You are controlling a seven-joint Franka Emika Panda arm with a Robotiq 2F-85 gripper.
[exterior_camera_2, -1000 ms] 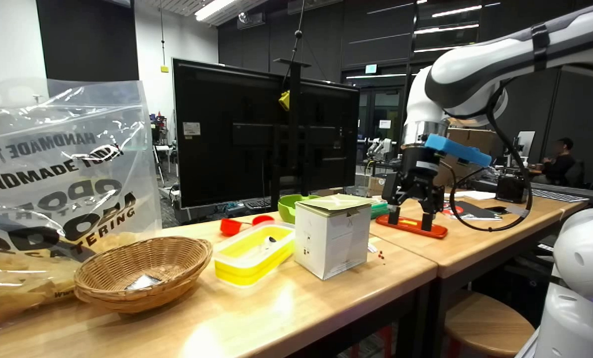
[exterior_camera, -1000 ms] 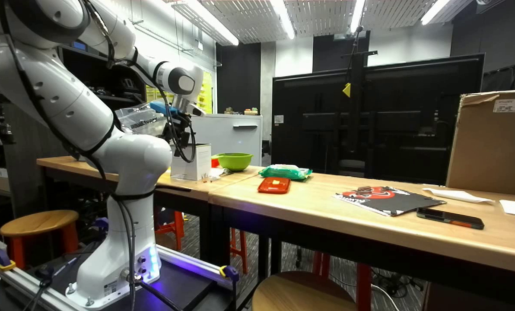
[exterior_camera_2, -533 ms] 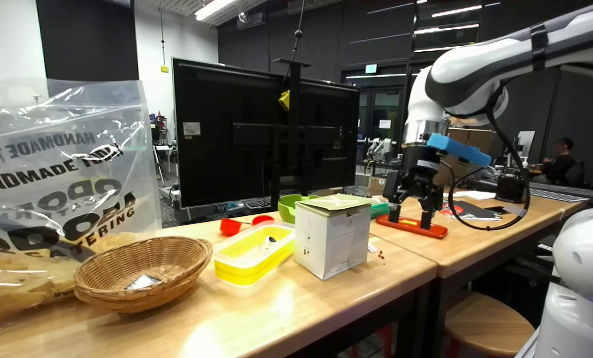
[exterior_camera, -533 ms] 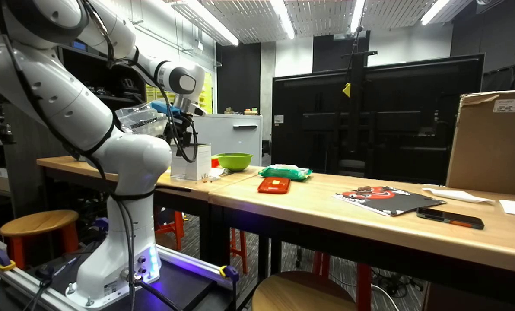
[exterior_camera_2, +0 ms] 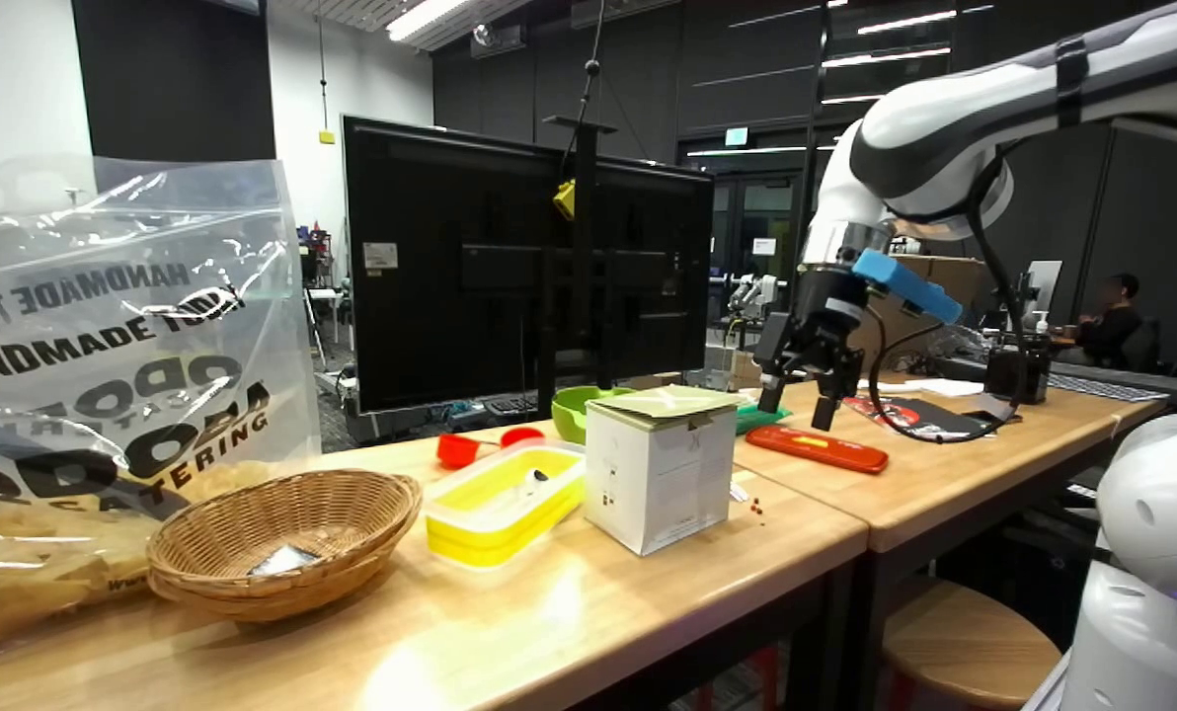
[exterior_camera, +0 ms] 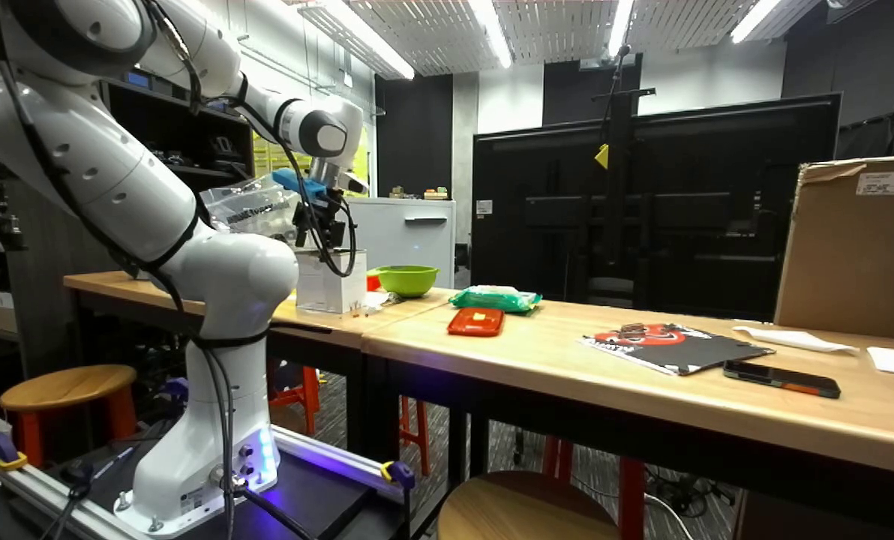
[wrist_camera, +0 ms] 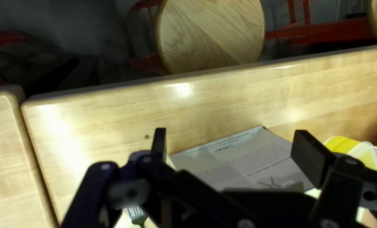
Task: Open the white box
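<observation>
The white box (exterior_camera_2: 660,484) stands upright on the table in both exterior views (exterior_camera: 331,289). Its pale green top looks closed, with a small tab over the front top edge. In the wrist view the box's printed side (wrist_camera: 236,158) shows beyond and between the fingers; its top is mostly hidden by the gripper. My gripper (exterior_camera_2: 796,407) is open, tilted and empty. In an exterior view it hangs to the right of the box and a little above it, apart from it. It also shows open in the wrist view (wrist_camera: 234,147).
A yellow container (exterior_camera_2: 505,504) and a wicker basket (exterior_camera_2: 282,543) stand left of the box. A green bowl (exterior_camera: 408,280) and red measuring cups (exterior_camera_2: 460,449) lie behind it. A red case (exterior_camera_2: 816,449) and a green pack (exterior_camera: 496,298) lie to its right. A fork (wrist_camera: 136,215) lies nearby.
My gripper has risen, tilted and shifted slightly toward the box in an exterior view. Its fingers remain apart. The box has not moved.
</observation>
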